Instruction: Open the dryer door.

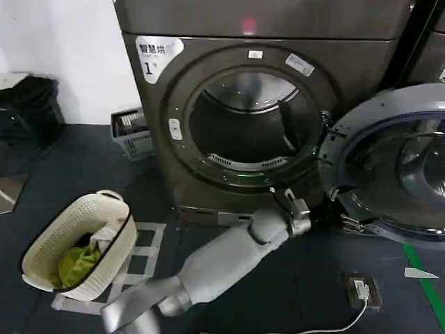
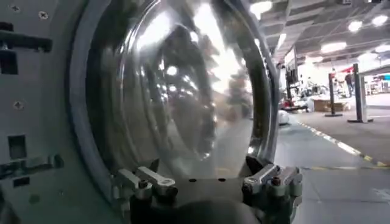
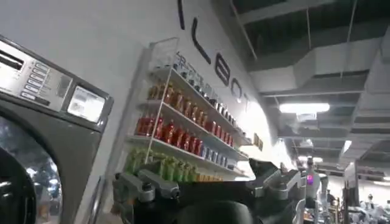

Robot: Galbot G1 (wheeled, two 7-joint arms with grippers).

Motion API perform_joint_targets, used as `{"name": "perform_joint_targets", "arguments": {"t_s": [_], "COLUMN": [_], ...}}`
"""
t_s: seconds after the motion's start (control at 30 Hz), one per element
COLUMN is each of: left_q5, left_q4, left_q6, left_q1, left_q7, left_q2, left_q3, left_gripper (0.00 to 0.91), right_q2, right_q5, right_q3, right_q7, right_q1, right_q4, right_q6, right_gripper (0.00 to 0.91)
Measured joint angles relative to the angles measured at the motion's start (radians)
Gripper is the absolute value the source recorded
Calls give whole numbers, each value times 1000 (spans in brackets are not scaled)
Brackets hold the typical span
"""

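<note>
The dryer (image 1: pixel 208 104) stands with its drum exposed because the dryer door (image 1: pixel 396 167) hangs swung wide to its right. The left hand (image 1: pixel 295 216), fingers spread and empty, hovers below the doorway.

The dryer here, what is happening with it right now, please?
The dryer stands with its round opening exposed. The dryer door is already swung wide open to the robot's right. The robot's left arm reaches toward the gap between opening and door, its left tool open and holding nothing. A laundry basket with clothes waits on the floor.
</note>
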Motion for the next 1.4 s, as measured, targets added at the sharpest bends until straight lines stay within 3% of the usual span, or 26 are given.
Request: {"name": "perform_joint_targets", "arguments": {"t_s": [0.47,0.73,0.87,1.03,1.4], "left_q5": [-135,-211,-240,-255,-246], "left_q4": [-63,-159,-204,-270,-436], "left_q6": [-22,-232,-294,-332,-325], "left_q1": [8,55,74,93,119], "left_q7": [52,65,63,54,27], "left_q2": [0,0,0,95,366], "left_q3": [13,51,61,67,61], "left_gripper": [907,907,907,907,907], "right_q2": [-15,-31,-30,-36,-44], "right_q5": [13,-19,-18,-28,-86], "right_q3": [32,41,36,39,42], "right_q7": [6,26,25,19,0], "right_q1": [-19,-4,-1,-2,19], "right_q4": [0,-14,-13,-13,5], "right_q6": [3,6,8,6,-4], "right_gripper": [907,907,907,907,907]}}
